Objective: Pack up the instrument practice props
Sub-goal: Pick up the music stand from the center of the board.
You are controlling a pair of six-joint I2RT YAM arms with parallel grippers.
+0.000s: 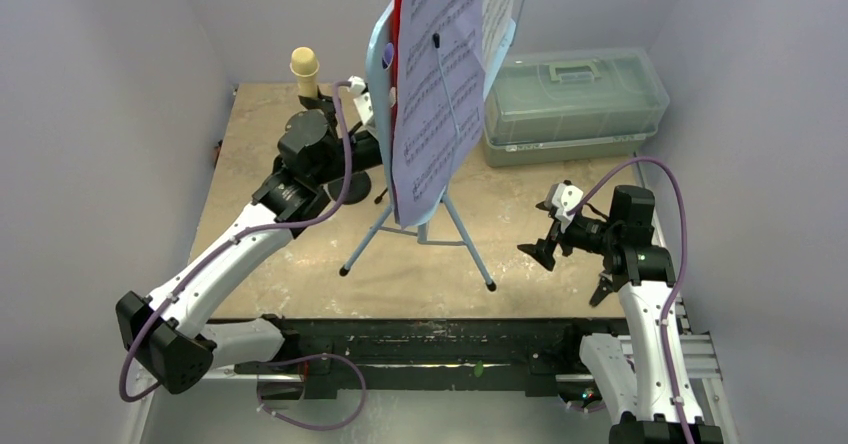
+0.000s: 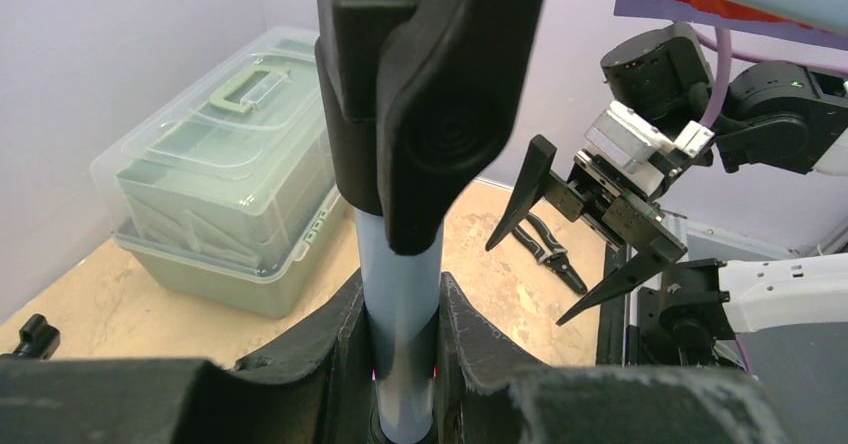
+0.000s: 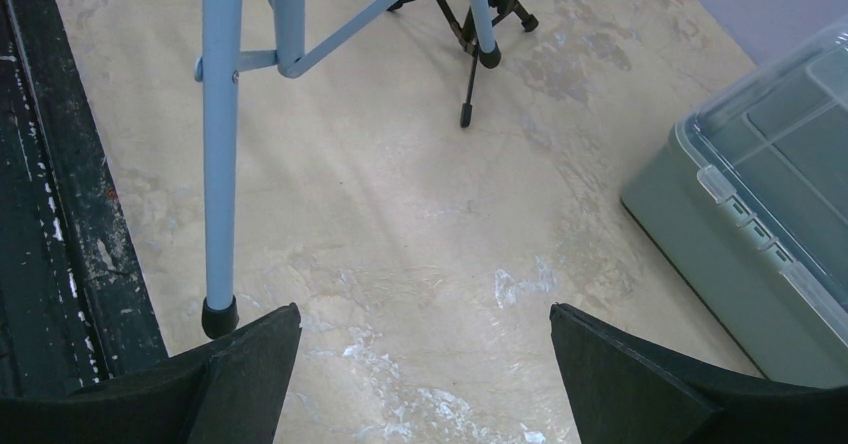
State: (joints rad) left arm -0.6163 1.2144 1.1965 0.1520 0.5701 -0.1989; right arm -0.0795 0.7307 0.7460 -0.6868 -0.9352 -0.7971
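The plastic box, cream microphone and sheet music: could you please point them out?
plastic box (image 1: 605,96): top external view, lid.
cream microphone (image 1: 304,62): top external view, head.
sheet music (image 1: 420,134): top external view, page middle.

music stand pole (image 2: 398,294): smooth light-blue painted metal, satin sheen
sheet music (image 1: 420,114): thin matt paper
storage box (image 2: 215,194): translucent glossy plastic
tabletop (image 3: 400,224): matt, mottled, scuffed

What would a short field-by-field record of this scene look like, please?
left gripper: shut on the light-blue stand pole, below a black clamp knob
right gripper: open, empty, above the table beside a stand leg
sheet music: upright on the stand
red folder: edge showing behind the sheets
cream microphone: upright, far left
plastic box: lid closed, far right
pliers: lying on the table near the right arm
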